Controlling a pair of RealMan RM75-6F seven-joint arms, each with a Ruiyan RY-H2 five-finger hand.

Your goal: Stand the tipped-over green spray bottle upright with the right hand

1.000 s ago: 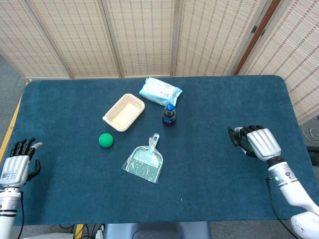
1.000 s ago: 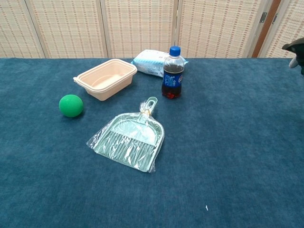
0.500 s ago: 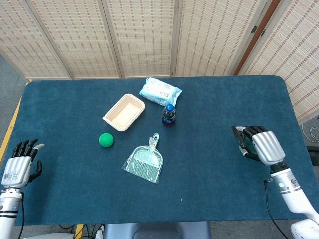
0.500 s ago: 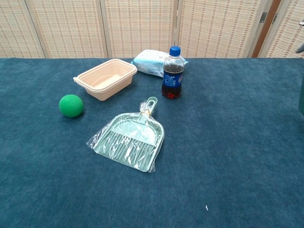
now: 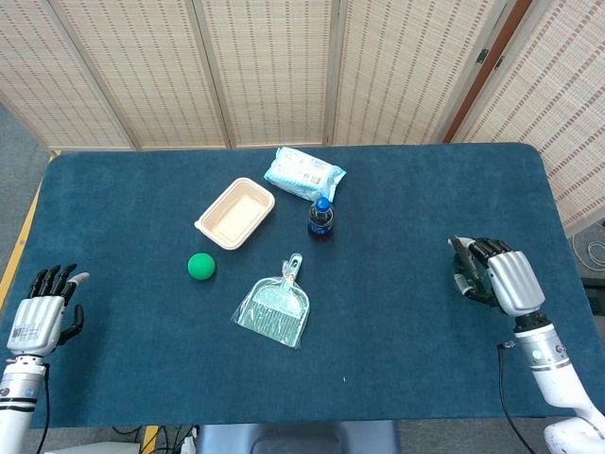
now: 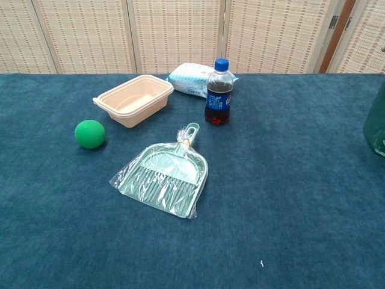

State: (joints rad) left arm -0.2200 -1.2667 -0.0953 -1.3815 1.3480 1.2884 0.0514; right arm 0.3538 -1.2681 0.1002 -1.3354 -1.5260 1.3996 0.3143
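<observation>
At the near edge, the left hand (image 5: 40, 317) is idling with fingers spread, holding nothing. The right hand (image 5: 498, 278) is holding the green spray bottle (image 6: 376, 123) up off the table at the table's (image 5: 406, 359) right side, tilting it.

The right robot hand (image 5: 496, 277) sits at the right side of the head view, its silver back turned up and outward and its dark fingers (image 5: 470, 267) curled inward toward the middle; what lies under them cannot be made out, and its white forearm runs down to the lower right corner. The left robot hand (image 5: 40, 315) is at the far left edge with its dark fingers pointing up and slightly spread, nothing in it, its wrist and forearm dropping straight down out of view.
</observation>
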